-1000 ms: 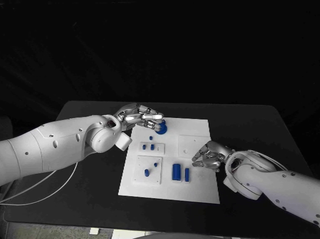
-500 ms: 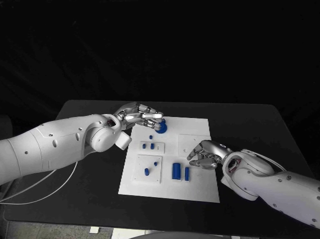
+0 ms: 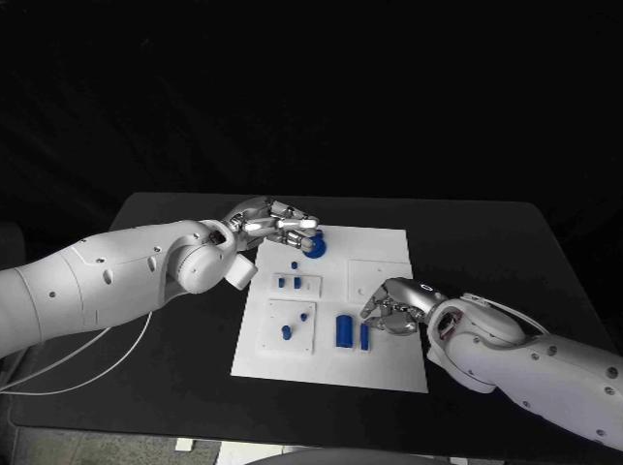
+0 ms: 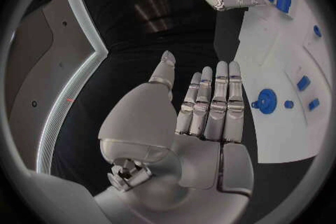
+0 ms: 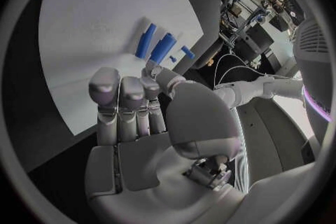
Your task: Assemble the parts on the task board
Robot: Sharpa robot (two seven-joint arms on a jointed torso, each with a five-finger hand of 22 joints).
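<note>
The right robot hand (image 3: 392, 308) is hovering over the near right part of the task board (image 3: 381, 254), just beside the two long blue parts (image 3: 346, 332) that are lying side by side there; its fingers are curled nearly shut with nothing between them, as the right wrist view also shows (image 5: 129, 106). The left robot hand (image 3: 272, 225) is hanging at the board's far left corner, beside the round blue part (image 3: 316, 249), with its fingers stretched out straight and nothing in its grasp (image 4: 203, 106). Smaller blue parts are standing or lying in the board's middle and near left panels (image 3: 295, 284). The board itself is lying in the middle of the black worktop (image 3: 493, 242).

The parts are looking like small, rigid, light plastic pieces with smooth faces, so they are probably slipping easily under metal fingertips; a pinch across the narrow sides of a long part, near its middle, seems the safest hold, since a grip at one end may be tipping it. The board, being thin and light, may be sliding if pushed sideways.

Compared with a second ago, the right robot hand is now sitting nearer the long parts and further in over the board, having come from the board's right edge. The left robot hand is keeping much the same place, and the parts are lying as they were.
</note>
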